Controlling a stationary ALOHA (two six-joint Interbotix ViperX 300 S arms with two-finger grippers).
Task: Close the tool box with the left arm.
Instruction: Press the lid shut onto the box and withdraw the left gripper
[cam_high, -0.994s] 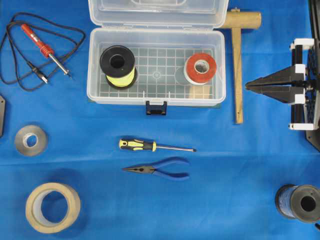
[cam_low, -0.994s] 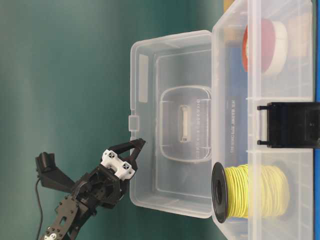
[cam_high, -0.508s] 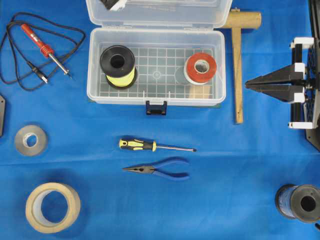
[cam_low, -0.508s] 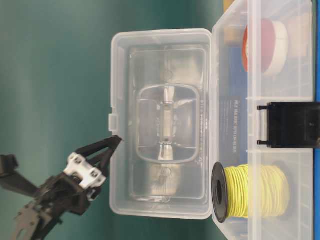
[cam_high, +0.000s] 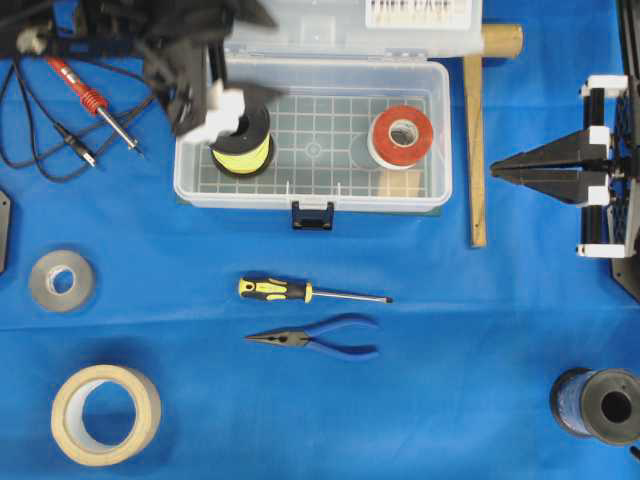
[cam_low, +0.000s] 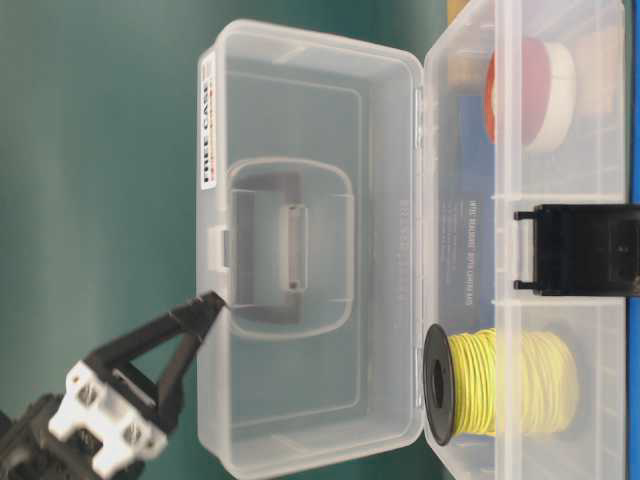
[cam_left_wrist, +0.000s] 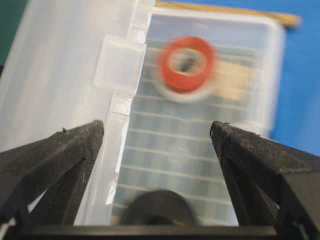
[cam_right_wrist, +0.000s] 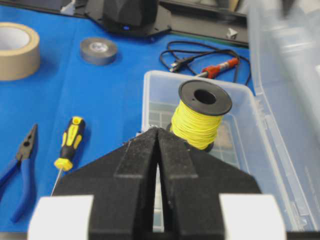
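Observation:
The clear tool box (cam_high: 312, 190) stands open at the back of the blue table, with a yellow wire spool (cam_high: 238, 140) and a red tape roll (cam_high: 402, 135) inside. Its hinged lid (cam_low: 310, 150) stands about upright over the back wall, label (cam_high: 420, 10) showing. The dark blue latch (cam_high: 312, 215) hangs at the front. My left arm (cam_high: 170, 50) reaches in from the back left. My left gripper (cam_left_wrist: 157, 132) is open, one fingertip (cam_low: 205, 305) against the lid's free rim (cam_left_wrist: 120, 100). My right gripper (cam_high: 495, 172) is shut and empty, right of the box.
A soldering iron (cam_high: 95, 100) with its cable lies left of the box, a wooden mallet (cam_high: 475, 130) right of it. A screwdriver (cam_high: 300, 292) and blue pliers (cam_high: 320, 338) lie in front. Tape rolls (cam_high: 105, 415) sit front left, a dark spool (cam_high: 600, 405) front right.
The lid has swung up from leaning back to about upright. My left gripper has come forward with it, over the box's left end. The right arm has not moved.

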